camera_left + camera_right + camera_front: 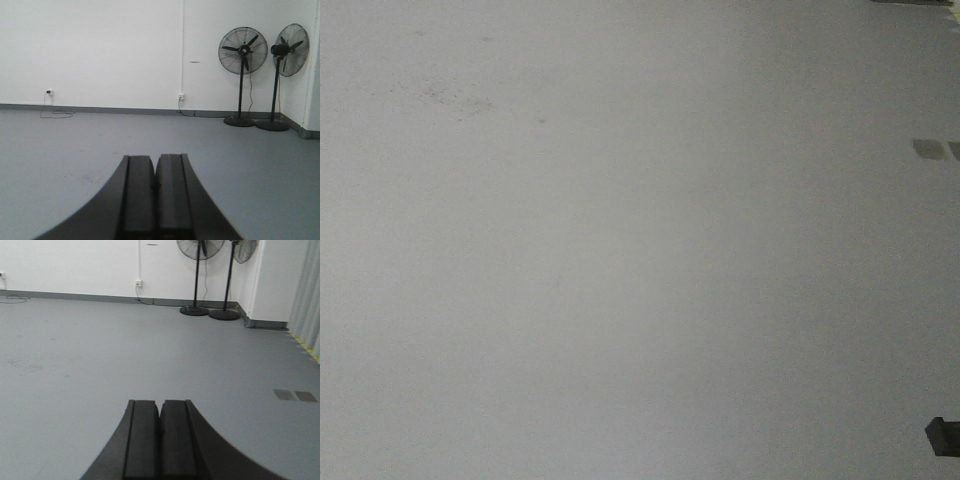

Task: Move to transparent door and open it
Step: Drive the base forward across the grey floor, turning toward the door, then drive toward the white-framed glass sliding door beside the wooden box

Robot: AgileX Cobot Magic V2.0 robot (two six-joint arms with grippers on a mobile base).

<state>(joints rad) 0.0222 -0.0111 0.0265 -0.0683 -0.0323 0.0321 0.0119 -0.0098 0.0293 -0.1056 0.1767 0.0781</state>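
The transparent door is out of view in every frame. My left gripper [155, 159] is shut and empty, its black fingers pressed together, held above the grey floor [75, 145] and facing a white wall [100, 45]. My right gripper [160, 403] is also shut and empty over the same grey floor [100, 340]. The front view shows mostly grey floor [620, 250], with neither gripper in it.
Two black pedestal fans [242, 75] [280, 75] stand at the right corner by the white wall; they also show in the right wrist view [197, 277]. Wall sockets [181, 96] with cables sit low. A grey curtain [307, 295] hangs far right; two floor plates [295, 395] lie nearby.
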